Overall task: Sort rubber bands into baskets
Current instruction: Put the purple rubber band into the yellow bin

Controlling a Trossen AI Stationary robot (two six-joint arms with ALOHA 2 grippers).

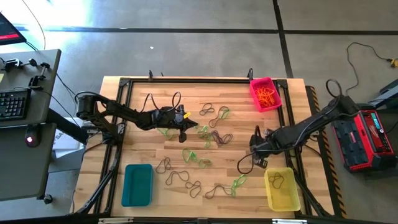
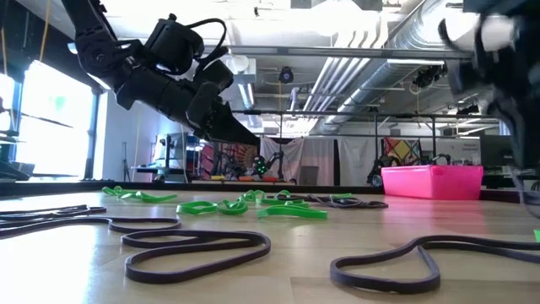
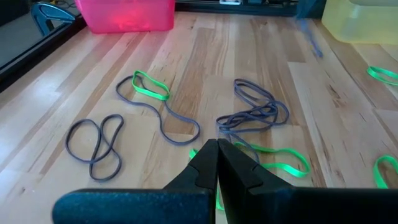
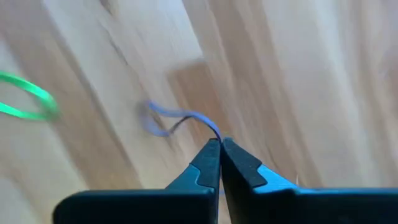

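Dark and green rubber bands [image 1: 208, 134] lie loose on the wooden table; some are near the front [image 1: 186, 180]. The pink basket [image 1: 265, 93] at the far right holds orange bands. At the near right, the yellow basket [image 1: 281, 188] holds a dark band. The teal basket [image 1: 137, 184] sits near left. My left gripper [image 1: 183, 129] hangs shut over the table's middle, above a green band [image 3: 280, 163], touching nothing. My right gripper [image 1: 256, 149] is shut on a dark band [image 4: 180, 118], right of the pile and on the far side of the yellow basket. My right gripper pinches a thin dark rubber band [image 4: 213, 132] between its two fingertips, coming from above and pointing down. A short loop of the band trails slack from the tips above the wood. Whether its far end still lies on the table I cannot tell.
A black metal frame [image 1: 186, 81] runs along the table's edges. A desk with a keyboard [image 1: 15, 102] stands left of the table. A red device [image 1: 367, 137] sits on the floor to the right. Dark and green bands lie between the teal and yellow baskets.
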